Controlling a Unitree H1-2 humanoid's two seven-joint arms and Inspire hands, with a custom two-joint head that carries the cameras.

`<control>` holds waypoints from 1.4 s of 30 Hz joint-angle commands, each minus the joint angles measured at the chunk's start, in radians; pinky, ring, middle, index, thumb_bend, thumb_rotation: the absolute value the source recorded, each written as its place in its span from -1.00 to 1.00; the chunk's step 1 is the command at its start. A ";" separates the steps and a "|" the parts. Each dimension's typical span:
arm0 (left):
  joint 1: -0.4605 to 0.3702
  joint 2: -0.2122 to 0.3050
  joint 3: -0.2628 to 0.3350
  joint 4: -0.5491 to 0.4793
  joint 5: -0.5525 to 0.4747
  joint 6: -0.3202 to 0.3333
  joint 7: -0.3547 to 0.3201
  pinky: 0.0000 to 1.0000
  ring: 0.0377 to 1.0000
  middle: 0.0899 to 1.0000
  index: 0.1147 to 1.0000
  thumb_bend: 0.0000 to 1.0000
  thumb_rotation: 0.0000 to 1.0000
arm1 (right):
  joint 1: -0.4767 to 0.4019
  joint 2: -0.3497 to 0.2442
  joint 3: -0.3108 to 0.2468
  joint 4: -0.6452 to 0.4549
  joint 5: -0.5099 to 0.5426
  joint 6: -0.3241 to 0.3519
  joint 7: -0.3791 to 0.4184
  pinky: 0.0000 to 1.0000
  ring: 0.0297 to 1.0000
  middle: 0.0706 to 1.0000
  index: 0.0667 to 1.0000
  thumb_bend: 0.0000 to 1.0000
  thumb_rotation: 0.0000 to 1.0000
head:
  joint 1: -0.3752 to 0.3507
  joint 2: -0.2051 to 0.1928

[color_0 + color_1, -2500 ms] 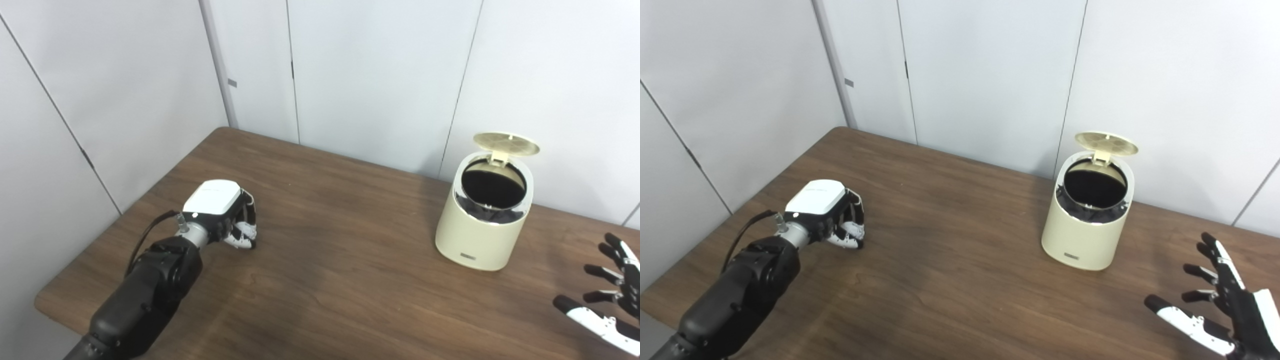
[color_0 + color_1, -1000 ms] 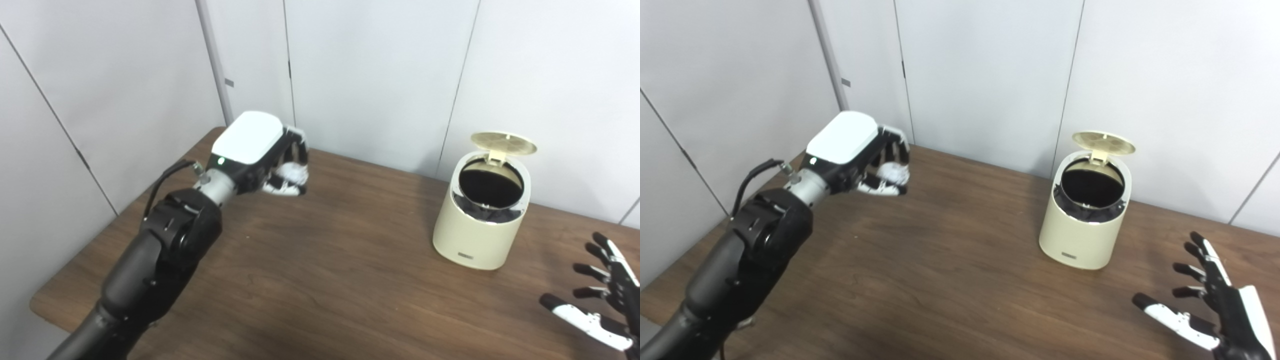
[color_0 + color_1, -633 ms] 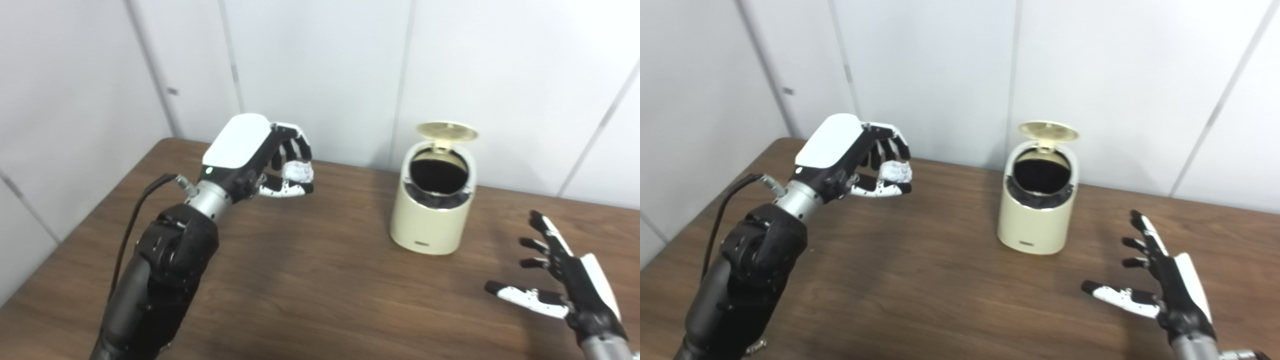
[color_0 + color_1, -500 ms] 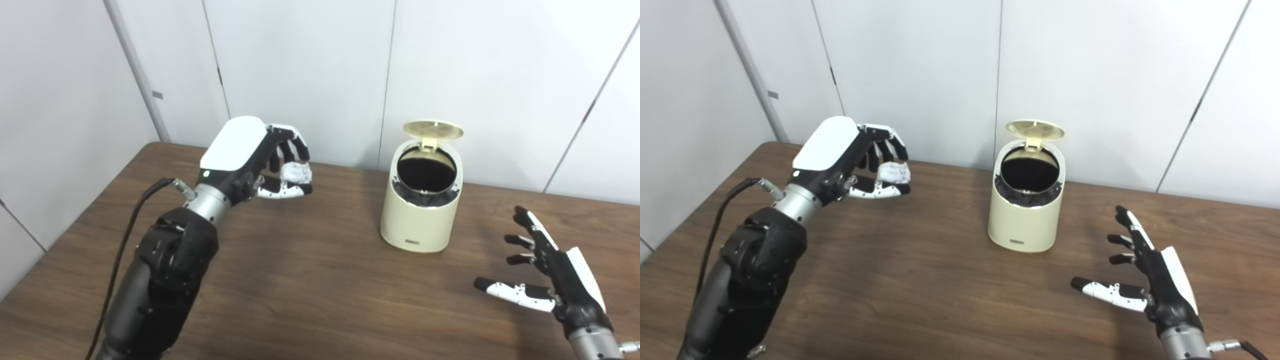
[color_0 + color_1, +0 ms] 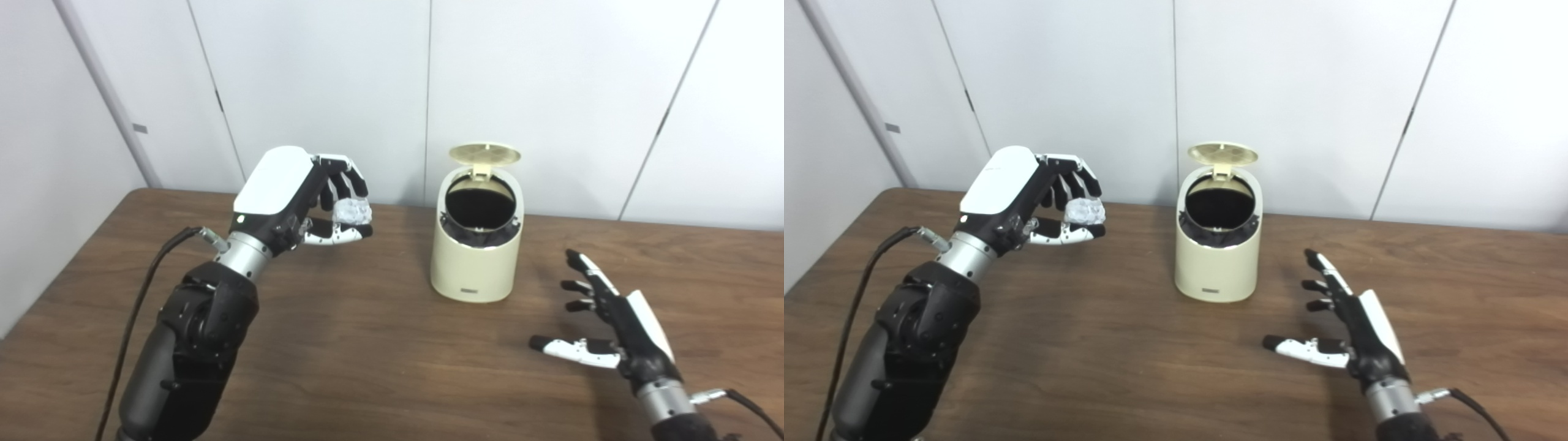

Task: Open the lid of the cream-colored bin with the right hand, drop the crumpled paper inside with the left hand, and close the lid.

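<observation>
The cream-colored bin (image 5: 476, 269) stands upright near the back middle of the brown table (image 5: 367, 343). Its round lid (image 5: 484, 154) is tipped up and back, showing a dark inside (image 5: 479, 203). My left hand (image 5: 294, 193) is raised above the table to the left of the bin, shut on a small ball of crumpled white paper (image 5: 352, 212) held between fingertips and thumb. The paper is roughly level with the bin's rim and well short of it. My right hand (image 5: 612, 321) hovers low to the right of the bin, open with fingers spread and holding nothing.
White wall panels (image 5: 551, 92) rise directly behind the table's back edge, close behind the bin. A black cable (image 5: 147, 294) runs along my left forearm. Bare wood lies between the two hands in front of the bin.
The camera has swung right, shifting the whole picture left. My left hand lifted the crumpled paper off the table and carried it toward the bin. The right hand stays open beside the bin.
</observation>
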 commanded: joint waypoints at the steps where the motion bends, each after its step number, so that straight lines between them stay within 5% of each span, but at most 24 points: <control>1: -0.056 -0.001 0.010 -0.005 -0.013 -0.028 0.050 -0.44 -0.36 -0.20 -0.05 -0.01 -1.00 | -0.027 -0.001 0.000 -0.009 -0.008 -0.044 -0.020 0.43 0.71 0.88 0.85 0.61 -0.39 | -0.004 -0.002; 15: -0.136 -0.042 -0.013 0.080 -0.039 -0.098 0.116 -0.39 -0.33 -0.18 -0.06 -0.01 -1.00 | -0.039 0.007 0.030 0.021 -0.049 -0.050 -0.046 0.42 0.69 0.85 0.85 0.60 -0.32 | -0.060 -0.042; 42: -0.200 -0.149 -0.090 0.272 -0.013 -0.207 0.279 -0.33 -0.27 -0.18 -0.07 0.00 -1.00 | -0.047 0.018 0.036 0.021 -0.069 -0.027 -0.049 0.36 0.65 0.86 0.86 0.60 -0.33 | -0.078 -0.049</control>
